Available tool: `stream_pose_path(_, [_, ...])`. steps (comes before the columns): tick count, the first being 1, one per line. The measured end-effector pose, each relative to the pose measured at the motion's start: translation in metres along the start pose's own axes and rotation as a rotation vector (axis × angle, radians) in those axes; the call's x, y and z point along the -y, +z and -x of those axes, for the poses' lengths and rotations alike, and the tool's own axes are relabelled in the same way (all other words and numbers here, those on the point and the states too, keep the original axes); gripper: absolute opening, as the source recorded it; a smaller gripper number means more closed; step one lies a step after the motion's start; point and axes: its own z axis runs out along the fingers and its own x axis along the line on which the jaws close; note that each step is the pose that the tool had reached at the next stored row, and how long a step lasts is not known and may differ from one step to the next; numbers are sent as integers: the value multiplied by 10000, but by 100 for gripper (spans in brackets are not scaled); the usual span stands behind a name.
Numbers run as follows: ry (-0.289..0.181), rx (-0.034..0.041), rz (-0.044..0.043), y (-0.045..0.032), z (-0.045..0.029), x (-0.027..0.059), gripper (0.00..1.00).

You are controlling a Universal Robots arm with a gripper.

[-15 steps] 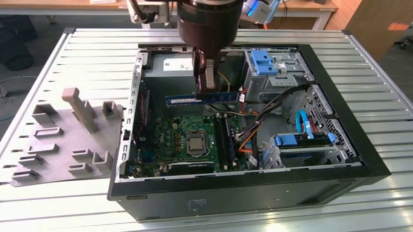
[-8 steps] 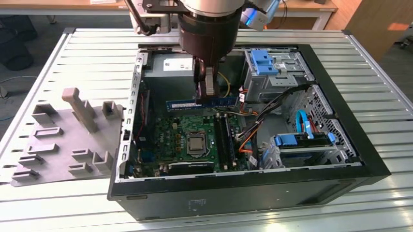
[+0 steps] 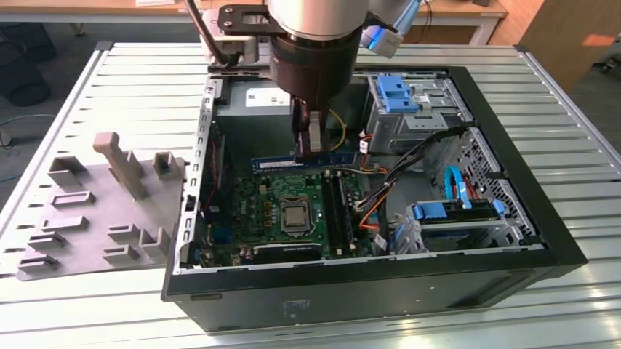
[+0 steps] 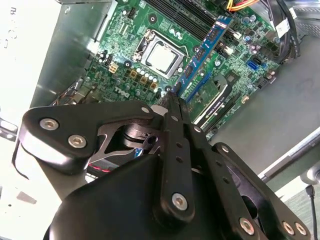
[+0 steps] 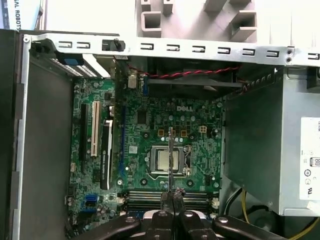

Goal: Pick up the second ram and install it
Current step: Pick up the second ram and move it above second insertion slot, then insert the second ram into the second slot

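The second ram (image 3: 302, 161) is clamped by the gripper (image 3: 310, 144), held on edge above the motherboard (image 3: 281, 211). Its long axis is kept level, crosswise to the memory slots (image 3: 335, 207).

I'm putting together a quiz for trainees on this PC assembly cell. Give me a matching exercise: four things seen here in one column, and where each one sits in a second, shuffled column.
Things
1. second ram
2. processor
3. grey holder blocks
4. blue drive brackets

Places
A. on the slatted table, at the exterior view's left of the case
B. in the socket on the motherboard
C. inside the case, along its side at the exterior view's right
D. clamped in the gripper, above the motherboard

Pairs: 1-D, 2-B, 3-A, 4-C
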Motion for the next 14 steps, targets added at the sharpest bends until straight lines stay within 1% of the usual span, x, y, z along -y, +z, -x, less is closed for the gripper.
stream_pose_path(6, [11,0,2,72,-2,8,11])
stream_pose_path(14, [11,0,2,81,-3,9,11])
